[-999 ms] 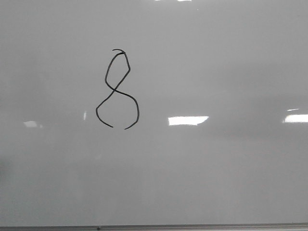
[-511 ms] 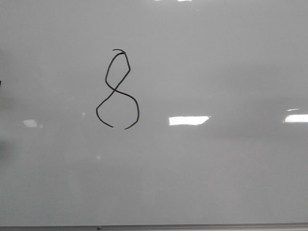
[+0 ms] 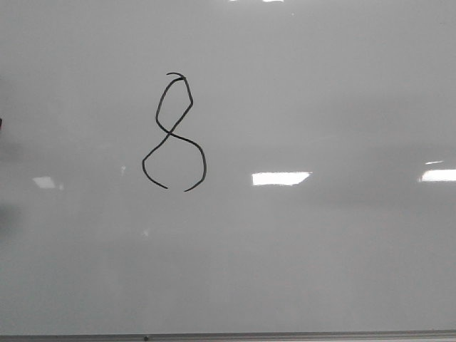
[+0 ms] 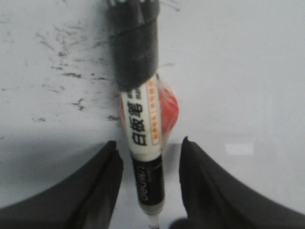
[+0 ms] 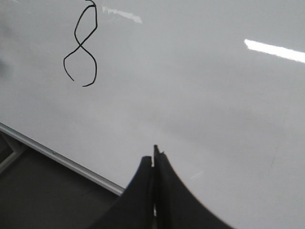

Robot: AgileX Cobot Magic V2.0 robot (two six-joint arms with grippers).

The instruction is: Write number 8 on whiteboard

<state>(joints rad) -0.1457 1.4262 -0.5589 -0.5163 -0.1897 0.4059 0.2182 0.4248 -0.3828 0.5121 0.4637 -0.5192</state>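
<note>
The number 8 (image 3: pixel 169 132) is drawn in thin black line left of centre on the whiteboard (image 3: pixel 320 249); its lower loop is open at the bottom. It also shows in the right wrist view (image 5: pixel 82 44). In the left wrist view a white and black marker (image 4: pixel 142 124) with a dark grey cap lies on the board between the fingers of my left gripper (image 4: pixel 149 141). The jaws stand apart, with a gap on each side of the marker. My right gripper (image 5: pixel 153 155) is shut and empty over the board near its edge. Neither gripper shows in the front view.
The board's thin grey edge strip (image 3: pixel 214 336) runs along the near side and shows in the right wrist view (image 5: pixel 62 160), with a dark surface (image 5: pixel 38 191) beyond it. Black smudge marks (image 4: pixel 66 71) dot the board near the marker's cap.
The number 8 is unchanged. A small dark shape has come in at the front view's left edge, and the light reflections on the board have shifted slightly.
</note>
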